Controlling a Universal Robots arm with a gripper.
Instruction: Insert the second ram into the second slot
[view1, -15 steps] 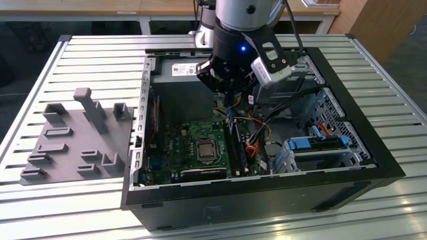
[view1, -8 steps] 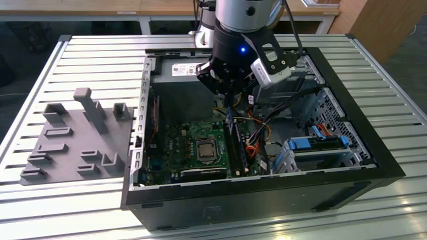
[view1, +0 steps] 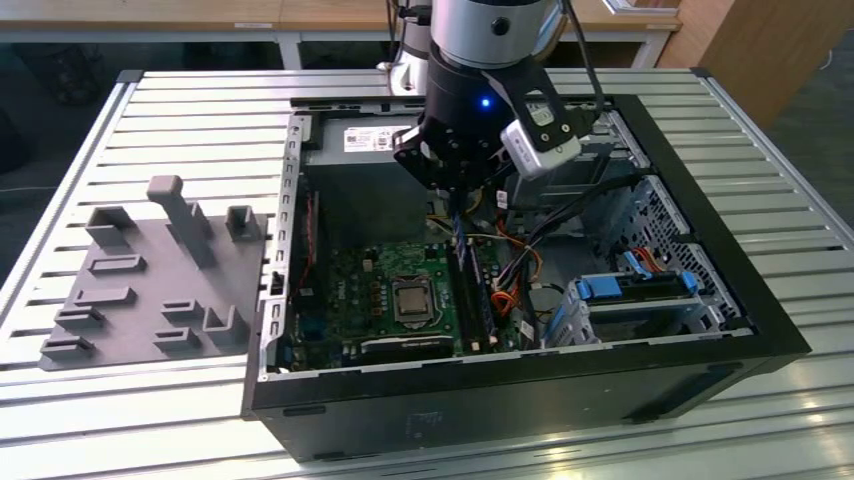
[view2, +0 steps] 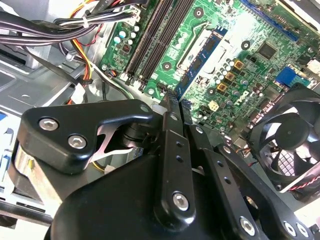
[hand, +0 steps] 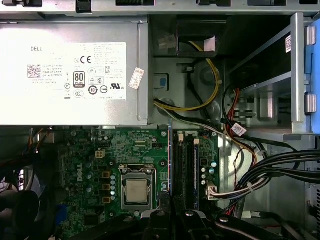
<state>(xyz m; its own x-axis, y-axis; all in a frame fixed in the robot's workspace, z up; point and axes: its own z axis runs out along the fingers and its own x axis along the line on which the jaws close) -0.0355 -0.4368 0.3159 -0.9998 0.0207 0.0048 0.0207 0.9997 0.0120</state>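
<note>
Long thin blue circuit-board ram stick (hand: 170, 161): clamped edge-on between fingertips of black two-finger gripper (hand: 172, 216), hanging below it, over green motherboard (hand: 95, 165). Black memory slots (hand: 186, 170) just beside stick's line.

Risks:
- sideways offset: stick edge lands on slot wall
- tilt in grasp: one end seats first, jams
- excess push: board flexes

Single arm pointing straight down, jaws pinching a thin board.
The arm (view1: 487, 40) is standing near vertical at the top of the exterior view, its wrist aiming downward. The gripper (view1: 457, 200) is hanging directly under it, black linkages folding inward. Its jaws are pressing together on the second ram (hand: 170, 165), gripping it edge-on by one long edge. In the second wrist view the fingers (view2: 170, 145) are lying nearly parallel, close together.
</note>
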